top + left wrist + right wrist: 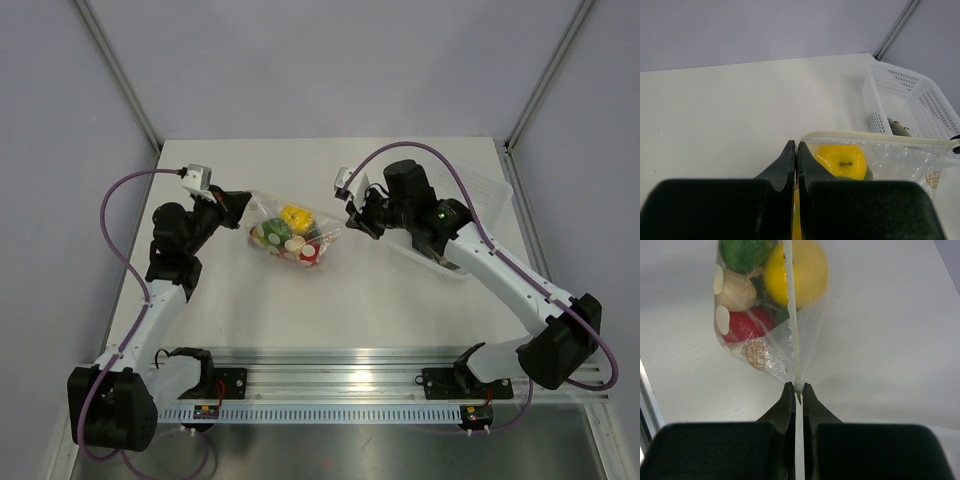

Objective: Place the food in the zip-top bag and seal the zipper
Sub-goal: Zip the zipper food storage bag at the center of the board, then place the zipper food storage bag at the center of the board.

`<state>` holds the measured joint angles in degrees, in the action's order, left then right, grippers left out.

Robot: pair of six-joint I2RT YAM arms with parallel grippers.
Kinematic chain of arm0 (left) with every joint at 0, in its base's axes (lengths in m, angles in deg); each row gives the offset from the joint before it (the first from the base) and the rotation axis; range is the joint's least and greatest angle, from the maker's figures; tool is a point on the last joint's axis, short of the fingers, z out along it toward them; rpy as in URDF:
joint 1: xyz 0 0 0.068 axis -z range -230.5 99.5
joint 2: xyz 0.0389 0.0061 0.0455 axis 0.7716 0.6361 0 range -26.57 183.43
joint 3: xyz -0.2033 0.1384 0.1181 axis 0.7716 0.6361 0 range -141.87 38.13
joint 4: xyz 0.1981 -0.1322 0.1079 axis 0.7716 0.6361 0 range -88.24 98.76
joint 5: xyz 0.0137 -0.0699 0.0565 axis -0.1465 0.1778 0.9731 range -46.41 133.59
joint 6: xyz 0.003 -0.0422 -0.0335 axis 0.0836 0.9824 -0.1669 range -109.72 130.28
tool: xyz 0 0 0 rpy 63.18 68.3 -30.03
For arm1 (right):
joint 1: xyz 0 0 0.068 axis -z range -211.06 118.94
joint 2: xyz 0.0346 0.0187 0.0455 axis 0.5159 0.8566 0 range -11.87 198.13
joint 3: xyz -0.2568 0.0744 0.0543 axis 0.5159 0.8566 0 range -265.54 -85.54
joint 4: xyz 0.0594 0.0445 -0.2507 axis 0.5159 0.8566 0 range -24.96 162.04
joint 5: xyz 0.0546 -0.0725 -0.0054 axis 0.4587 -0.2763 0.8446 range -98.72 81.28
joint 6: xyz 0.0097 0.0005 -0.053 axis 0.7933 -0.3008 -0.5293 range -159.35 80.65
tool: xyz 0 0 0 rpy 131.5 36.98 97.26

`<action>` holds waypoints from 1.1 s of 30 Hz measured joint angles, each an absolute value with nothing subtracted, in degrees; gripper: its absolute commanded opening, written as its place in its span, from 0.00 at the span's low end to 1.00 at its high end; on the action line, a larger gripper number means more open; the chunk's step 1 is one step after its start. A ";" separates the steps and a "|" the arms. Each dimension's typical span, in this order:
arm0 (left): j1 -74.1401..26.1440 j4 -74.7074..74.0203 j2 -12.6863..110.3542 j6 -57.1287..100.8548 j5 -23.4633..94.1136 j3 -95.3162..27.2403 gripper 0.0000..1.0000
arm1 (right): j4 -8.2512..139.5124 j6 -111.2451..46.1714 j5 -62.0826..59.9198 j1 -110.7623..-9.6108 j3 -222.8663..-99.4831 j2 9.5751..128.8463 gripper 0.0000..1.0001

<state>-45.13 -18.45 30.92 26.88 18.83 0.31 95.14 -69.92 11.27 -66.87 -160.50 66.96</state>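
The zip-top bag hangs stretched between my two grippers over the middle of the table. The food is inside it: a yellow lemon-like ball, red pieces and green bits. My left gripper is shut on the bag's left end, with the yellow ball just behind its fingers. My right gripper is shut on the right end of the zipper. The pale zipper strip runs straight away from it, across the front of the yellow ball, with a red piece to the left.
A white perforated basket stands at the table's right side, under my right arm, with a dark object inside. Metal frame posts rise at the back corners.
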 measured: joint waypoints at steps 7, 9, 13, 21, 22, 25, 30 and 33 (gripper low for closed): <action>-45.18 -18.58 31.95 27.93 18.96 0.31 0.00 | 93.20 -68.43 11.07 -66.87 -158.95 66.67 0.00; -45.20 -18.77 32.71 27.93 18.92 0.24 0.00 | 92.52 -68.19 9.95 -66.87 -158.90 66.83 0.00; -45.46 -18.51 36.80 27.91 18.77 -1.66 0.00 | 89.18 -67.97 6.61 -66.33 -159.03 68.64 0.00; -45.85 -18.01 46.24 27.52 18.57 -13.88 0.00 | 83.60 -67.89 1.78 -62.76 -168.72 78.15 0.00; -45.96 -18.08 46.51 27.34 18.57 -15.28 0.00 | 82.90 -67.89 1.65 -62.65 -169.72 78.50 0.00; -46.29 -18.88 46.57 27.04 18.20 -17.79 0.00 | 80.80 -67.75 1.78 -62.65 -171.12 78.43 0.00; -46.64 -18.49 44.39 27.63 16.80 -16.81 0.95 | 79.43 -65.28 4.10 -62.68 -168.52 76.79 0.66; -46.64 -16.85 40.36 29.33 17.04 -13.13 0.99 | 79.49 -63.51 5.47 -62.79 -163.65 73.67 0.82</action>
